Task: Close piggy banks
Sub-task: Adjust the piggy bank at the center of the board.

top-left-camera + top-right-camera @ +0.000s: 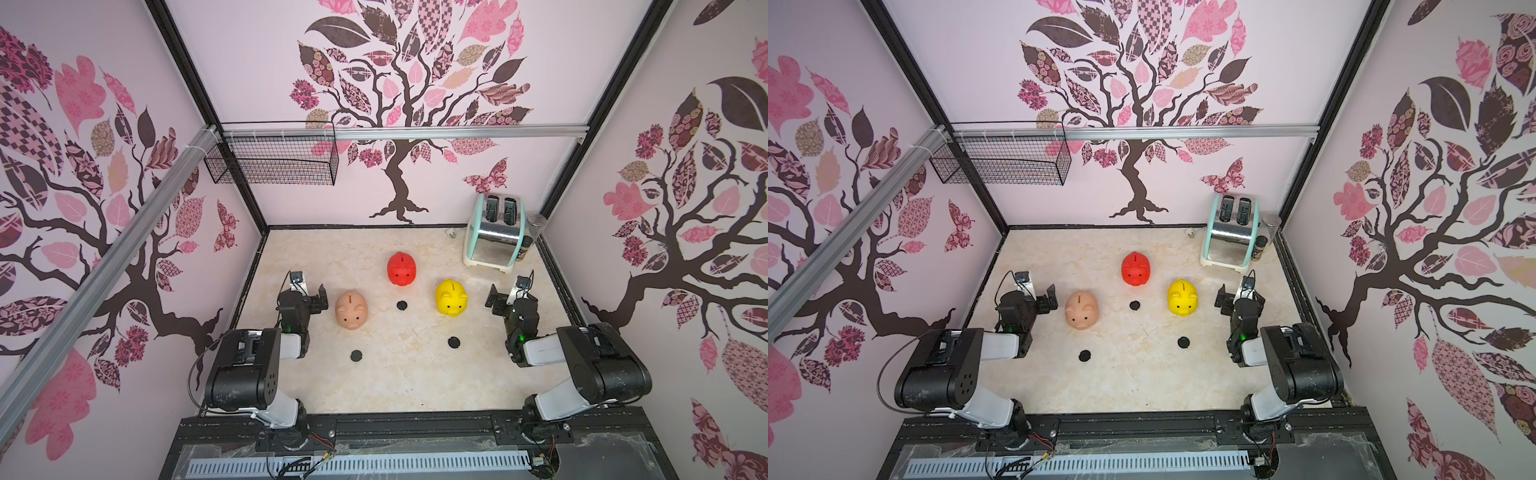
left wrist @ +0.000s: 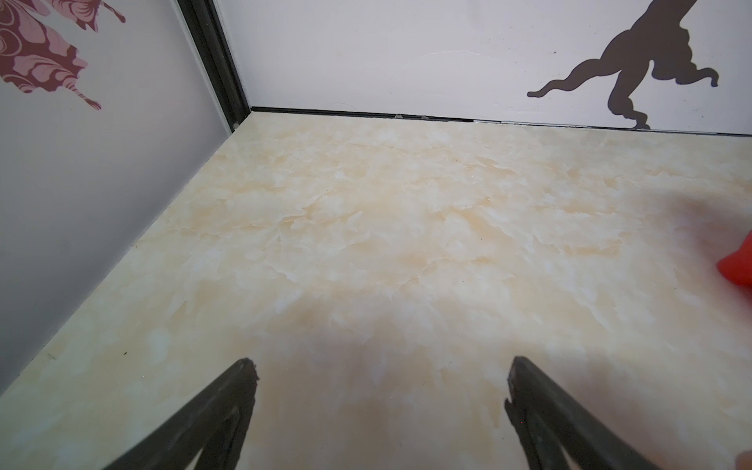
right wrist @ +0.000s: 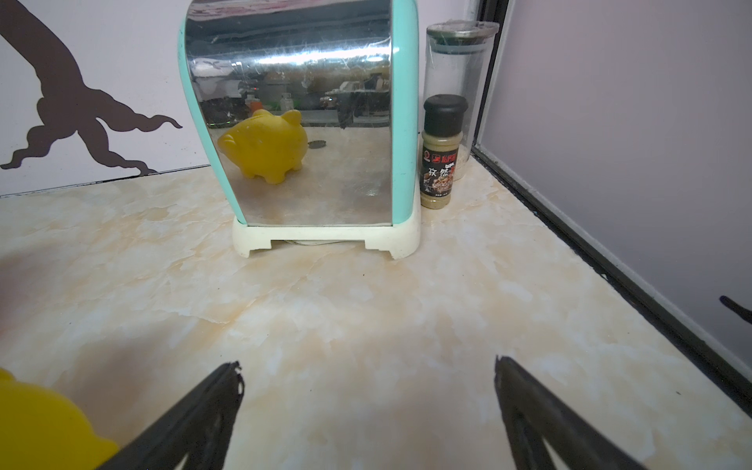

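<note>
**3 piggy banks, 3 plug discs, 2 grippers on 1 tabletop**

On the tabletop (image 1: 395, 382), 3 piggy banks form a triangle. The left piggy bank (image 1: 351, 309) and the right piggy bank (image 1: 451, 297) stand nearer, and the rear piggy bank (image 1: 401, 269) stands behind and between them. 1 plug disc lies before each, apart from it: the middle disc (image 1: 402, 306), the left disc (image 1: 356, 355) and the right disc (image 1: 454, 343).

The left gripper (image 1: 316, 298) is just left of the left piggy bank. The right gripper (image 1: 498, 300) is right of the right piggy bank.

The toaster (image 1: 494, 232) stands in the rear right corner. A spice bottle (image 3: 442, 152) stands beside it toward the right wall, with a lidded jar (image 3: 460, 61) behind the bottle. A wire basket (image 1: 274, 162) hangs high on the rear wall, at the left.
</note>
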Motion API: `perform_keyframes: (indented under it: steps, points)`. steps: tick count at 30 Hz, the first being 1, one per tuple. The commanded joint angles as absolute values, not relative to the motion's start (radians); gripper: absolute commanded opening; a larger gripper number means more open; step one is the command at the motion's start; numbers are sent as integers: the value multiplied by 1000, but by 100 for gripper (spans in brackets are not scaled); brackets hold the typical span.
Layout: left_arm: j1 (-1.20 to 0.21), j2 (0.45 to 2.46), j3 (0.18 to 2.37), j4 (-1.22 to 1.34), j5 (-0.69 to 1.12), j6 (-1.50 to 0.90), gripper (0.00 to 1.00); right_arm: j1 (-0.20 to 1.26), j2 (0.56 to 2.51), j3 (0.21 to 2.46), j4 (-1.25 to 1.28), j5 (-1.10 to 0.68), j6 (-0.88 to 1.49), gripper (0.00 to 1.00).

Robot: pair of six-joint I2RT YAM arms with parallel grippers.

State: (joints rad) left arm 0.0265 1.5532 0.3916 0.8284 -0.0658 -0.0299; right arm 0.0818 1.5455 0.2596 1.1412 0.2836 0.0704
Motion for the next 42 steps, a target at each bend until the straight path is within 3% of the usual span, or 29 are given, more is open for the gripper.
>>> perform_keyframes:
  steps: [1,11,13,18,23,27,30,34,42]
  points:
    - [34,1557,395,844,-54,-35,98,75,1551,282,1151,291,66,100]
    - [35,1555,392,851,-51,-34,98,73,1554,284,1152,288,69,100]
    - [18,1543,384,877,-173,-57,98,73,1554,285,1149,285,69,100]
    - [-16,1304,401,654,-261,-46,98,75,1543,281,1165,321,70,100]
    - [-31,1099,523,312,-301,-264,98,81,1334,334,908,401,100,100]
    - [-29,1017,602,184,-320,-422,98,80,1119,386,732,409,167,100]
    - [-1,958,678,11,-266,-564,98,79,997,428,596,389,285,100]
    - [100,906,851,-411,-194,-738,98,78,878,475,407,366,432,100]
    - [149,796,964,-765,261,-472,93,83,675,547,114,64,554,100]
